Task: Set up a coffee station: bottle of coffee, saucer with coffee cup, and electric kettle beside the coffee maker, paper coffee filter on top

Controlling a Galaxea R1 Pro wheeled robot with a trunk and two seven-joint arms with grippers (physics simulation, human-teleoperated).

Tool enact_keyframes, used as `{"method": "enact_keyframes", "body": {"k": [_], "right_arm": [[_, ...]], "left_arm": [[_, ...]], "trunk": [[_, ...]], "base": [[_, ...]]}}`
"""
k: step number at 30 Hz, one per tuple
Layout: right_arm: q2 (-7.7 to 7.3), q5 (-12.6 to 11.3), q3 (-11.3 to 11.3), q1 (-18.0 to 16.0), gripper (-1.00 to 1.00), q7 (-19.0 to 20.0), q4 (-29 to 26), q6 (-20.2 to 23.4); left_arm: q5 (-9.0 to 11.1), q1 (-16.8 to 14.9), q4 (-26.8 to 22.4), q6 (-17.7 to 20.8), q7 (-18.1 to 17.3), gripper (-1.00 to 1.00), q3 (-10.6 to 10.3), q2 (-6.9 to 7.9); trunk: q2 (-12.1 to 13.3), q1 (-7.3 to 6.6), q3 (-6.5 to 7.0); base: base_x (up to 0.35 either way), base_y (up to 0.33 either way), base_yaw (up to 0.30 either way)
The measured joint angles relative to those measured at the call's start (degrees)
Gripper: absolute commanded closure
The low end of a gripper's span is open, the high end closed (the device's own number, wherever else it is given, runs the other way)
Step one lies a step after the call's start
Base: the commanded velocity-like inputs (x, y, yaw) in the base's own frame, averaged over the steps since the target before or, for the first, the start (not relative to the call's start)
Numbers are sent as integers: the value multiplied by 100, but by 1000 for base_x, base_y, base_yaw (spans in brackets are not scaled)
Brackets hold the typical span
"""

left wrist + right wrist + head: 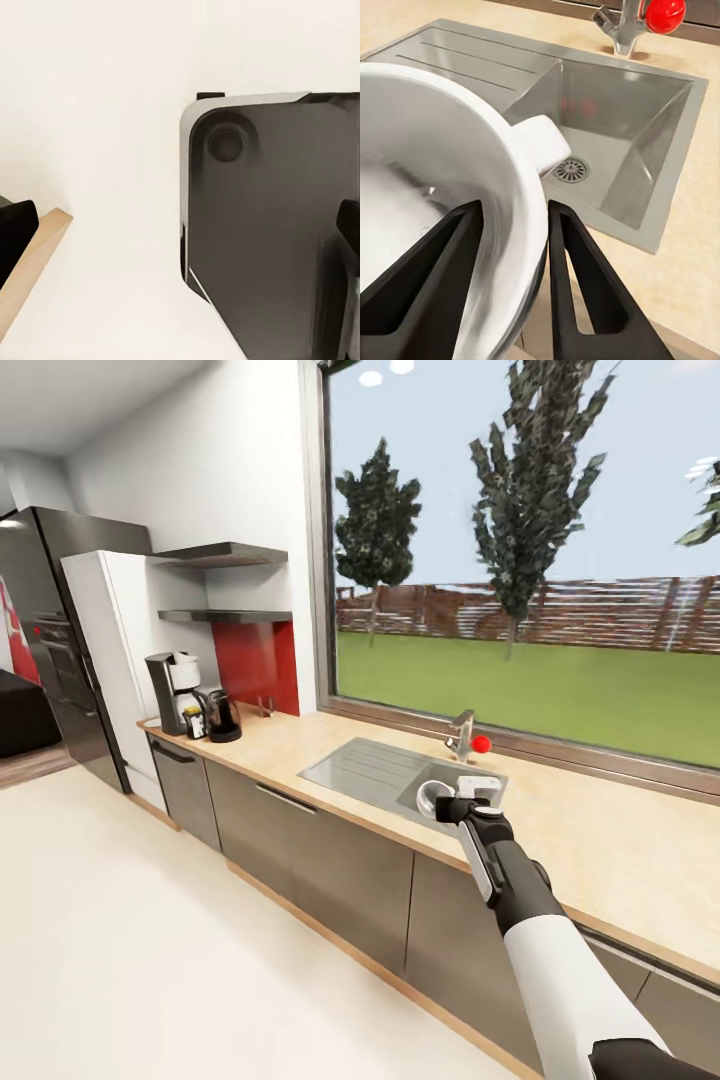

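So my right fingers (514, 281) are pinching the rim of the little white coffee cup (442, 187), holding it up over the sink (400, 772) in the counter (620, 840). The coffee maker (172, 690), kettle (220, 715) and coffee jar (194, 723) are sitting together at the far end. Can't tell what my left fingers are doing.

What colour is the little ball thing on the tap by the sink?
The knob on the tap is bright red. The right wrist view shows it best.
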Motion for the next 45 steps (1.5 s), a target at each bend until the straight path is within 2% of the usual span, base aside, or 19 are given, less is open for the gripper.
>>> {"method": "enact_keyframes", "body": {"k": [11,30,40,45], "right_arm": [[31,1,8,-3,100,-5,2,0],[83,1,79,-1,100,-2,4,16],[84,1,79,-3,100,1,11,14],[81,1,80,-2,100,7,9,10]], "left_arm": [[7,1,-2,-1,0,-100,0,8],[8,2,-2,-1,0,-100,-2,1],[9,-2,-2,0,0,-100,1,0],[9,-1,-1,0,0,-100,1,8]], "trunk": [[0,0,-7],[-1,0,-124],[0,-3,-160],[-1,-3,-169]], "base": [[0,0,146],[4,0,216],[291,39,272],[319,107,81]]}}
